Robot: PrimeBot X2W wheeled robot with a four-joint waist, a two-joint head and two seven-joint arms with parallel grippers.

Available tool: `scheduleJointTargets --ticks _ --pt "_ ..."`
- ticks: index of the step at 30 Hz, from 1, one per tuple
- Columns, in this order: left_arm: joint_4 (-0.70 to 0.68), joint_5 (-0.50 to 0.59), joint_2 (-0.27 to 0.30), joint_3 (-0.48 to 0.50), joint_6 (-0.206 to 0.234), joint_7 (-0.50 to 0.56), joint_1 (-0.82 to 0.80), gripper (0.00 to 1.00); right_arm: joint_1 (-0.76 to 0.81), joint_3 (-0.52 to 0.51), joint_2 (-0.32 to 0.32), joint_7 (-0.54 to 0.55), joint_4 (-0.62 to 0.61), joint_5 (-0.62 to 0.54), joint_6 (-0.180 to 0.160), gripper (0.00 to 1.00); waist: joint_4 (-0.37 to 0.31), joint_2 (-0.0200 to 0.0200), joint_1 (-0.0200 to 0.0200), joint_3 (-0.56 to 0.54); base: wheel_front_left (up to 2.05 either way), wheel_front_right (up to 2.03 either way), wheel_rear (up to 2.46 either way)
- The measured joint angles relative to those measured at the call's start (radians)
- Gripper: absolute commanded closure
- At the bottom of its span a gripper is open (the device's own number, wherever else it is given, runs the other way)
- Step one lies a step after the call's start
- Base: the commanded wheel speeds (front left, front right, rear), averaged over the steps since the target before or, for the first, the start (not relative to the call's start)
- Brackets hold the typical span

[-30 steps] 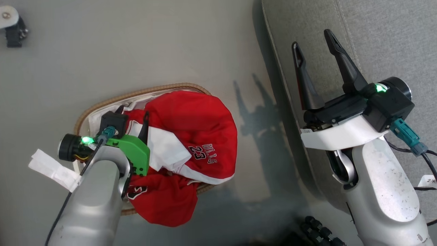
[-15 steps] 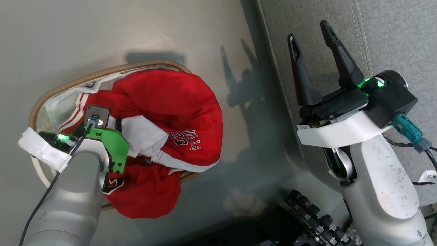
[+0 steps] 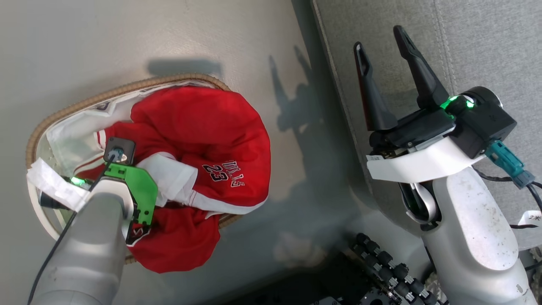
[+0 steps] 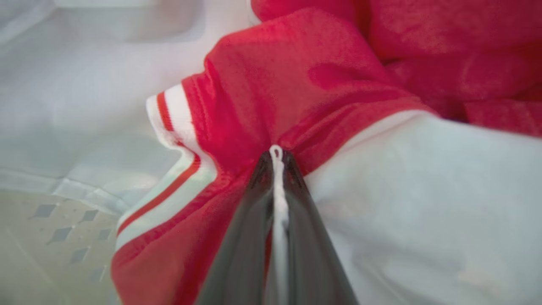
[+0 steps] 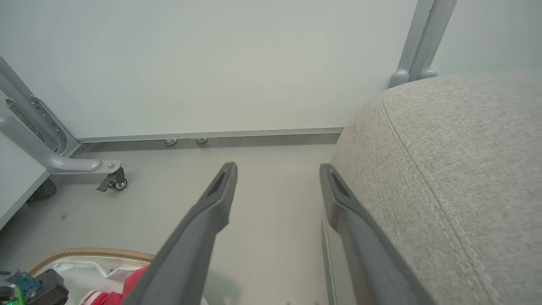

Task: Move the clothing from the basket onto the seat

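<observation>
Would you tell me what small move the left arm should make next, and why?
Probably lift the left gripper upward: its fingers are shut on a fold of the clothing, which lies heaped in the basket, so raising should draw it clear for the seat.

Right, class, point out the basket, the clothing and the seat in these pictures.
basket [image 3: 106, 92]: head view, on its brown woven rim.
clothing [image 3: 203, 123]: head view, on the red fabric above the printed 23.
seat [image 3: 487, 42]: head view, on the grey cushion top.
</observation>
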Motion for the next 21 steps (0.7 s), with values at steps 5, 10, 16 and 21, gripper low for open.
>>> scheduleJointTargets --ticks 5,10,16,21 --pt "0.003 -0.031 -0.021 0.006 -0.012 -0.047 0.038 1.00 0.000 -0.010 0.000 0.000 0.015 0.004 0.000 0.00 0.001 0.0000 0.0000 -0.042 0.00 0.00 0.00" --pt "0.003 -0.059 -0.055 0.013 -0.023 -0.112 0.081 1.00 0.024 -0.006 0.001 0.000 0.044 -0.017 0.000 0.00 0.011 0.0000 -0.0001 -0.107 0.00 0.00 0.00" --pt "-0.007 -0.104 -0.084 0.022 -0.032 -0.170 0.145 1.00 0.072 -0.012 0.001 0.000 0.079 -0.035 0.000 0.00 0.031 0.0000 -0.0001 -0.207 0.00 0.00 0.00" --pt "-0.080 -0.141 -0.099 0.026 -0.036 -0.188 0.215 1.00 0.119 -0.026 0.001 0.000 0.108 -0.064 0.000 0.00 0.054 0.0000 -0.0001 -0.315 0.00 0.00 0.00"
